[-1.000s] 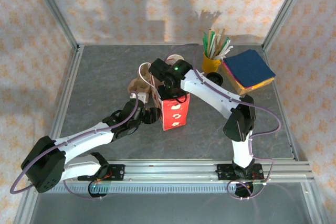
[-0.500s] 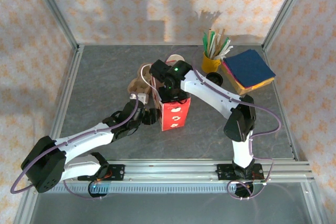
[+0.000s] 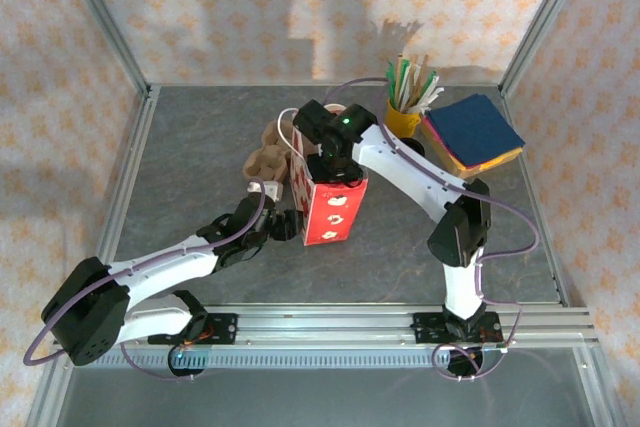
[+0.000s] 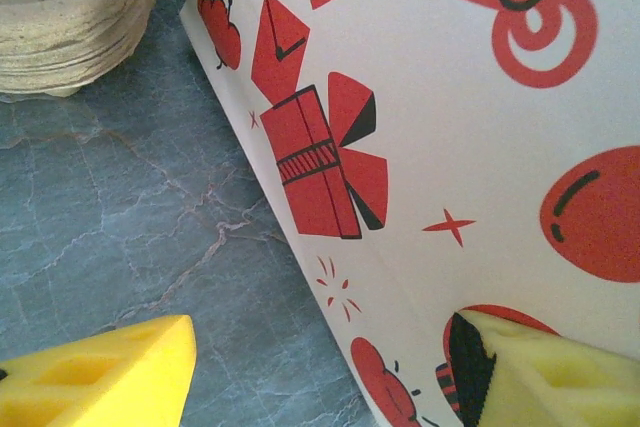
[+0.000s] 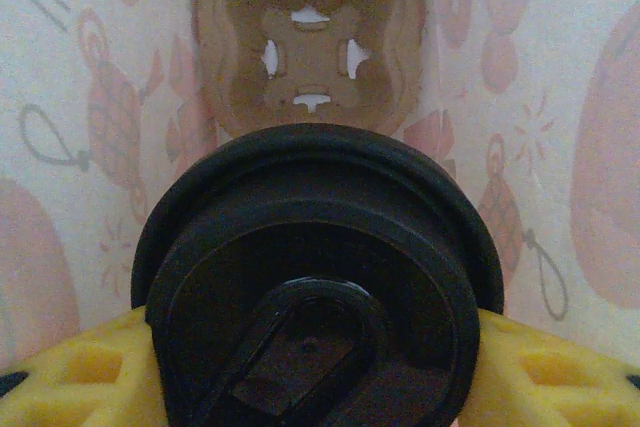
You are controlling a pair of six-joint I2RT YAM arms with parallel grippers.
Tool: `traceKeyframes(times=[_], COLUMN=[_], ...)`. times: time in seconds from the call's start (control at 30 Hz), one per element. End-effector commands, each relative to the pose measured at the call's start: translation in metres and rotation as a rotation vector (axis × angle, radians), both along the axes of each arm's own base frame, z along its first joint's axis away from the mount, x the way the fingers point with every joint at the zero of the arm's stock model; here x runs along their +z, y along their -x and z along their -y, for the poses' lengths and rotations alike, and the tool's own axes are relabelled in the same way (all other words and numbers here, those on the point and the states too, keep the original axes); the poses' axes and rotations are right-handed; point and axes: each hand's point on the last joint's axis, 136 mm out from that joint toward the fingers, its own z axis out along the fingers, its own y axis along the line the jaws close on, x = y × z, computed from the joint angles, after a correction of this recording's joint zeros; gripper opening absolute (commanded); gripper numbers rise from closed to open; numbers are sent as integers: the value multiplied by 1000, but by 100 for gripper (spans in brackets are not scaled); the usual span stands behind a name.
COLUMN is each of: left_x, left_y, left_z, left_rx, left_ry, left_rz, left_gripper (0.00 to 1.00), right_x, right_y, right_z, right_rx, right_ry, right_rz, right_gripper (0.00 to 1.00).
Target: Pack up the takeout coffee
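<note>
The takeout coffee shows from above as a black lid (image 5: 315, 287), its body hidden beneath. My right gripper (image 5: 315, 387) is shut on it, one yellow finger (image 5: 80, 377) on each side. It hangs inside the white bag with red prints (image 3: 327, 209), above a brown cup carrier (image 5: 310, 37) on the bag's floor. In the top view the right gripper (image 3: 325, 155) reaches down into the bag's mouth. My left gripper (image 4: 330, 377) is open at the bag's lower corner (image 4: 450, 117): its right finger (image 4: 550, 372) lies against the bag's face, its left finger (image 4: 100, 377) stands apart over the table.
A stack of brown pulp carriers (image 3: 268, 159) lies just left of the bag. A yellow mug of sticks (image 3: 403, 119), low black lids (image 3: 410, 150) and a pile of coloured napkins (image 3: 473, 134) sit at the back right. Metal frame rails border the grey table (image 3: 200, 137).
My right wrist has shifted slightly toward the far right over the bag's mouth, and the bag's top has moved with it. The left arm has barely moved.
</note>
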Motion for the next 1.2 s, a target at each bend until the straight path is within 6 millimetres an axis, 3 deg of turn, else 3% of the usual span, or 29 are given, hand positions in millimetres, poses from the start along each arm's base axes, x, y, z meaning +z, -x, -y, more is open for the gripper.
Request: traceKeyframes(times=[0.0,0.47,1.17], left_x=[-2,-38,-44], left_y=[-1,2,0], left_z=[3,5,3], left_rx=[-13,-15,-7], left_ry=[-5,-30,-52], left_rz=[22,-50,-58], left_gripper=[70,70,70], right_x=[10,-6,-22], right_y=[9,24,31], right_z=[2,-1,-2], right_rx=[0,11,-17], right_ry=[-11,20,61], right_rz=[4,-40,-67], right_gripper=[54,53,52])
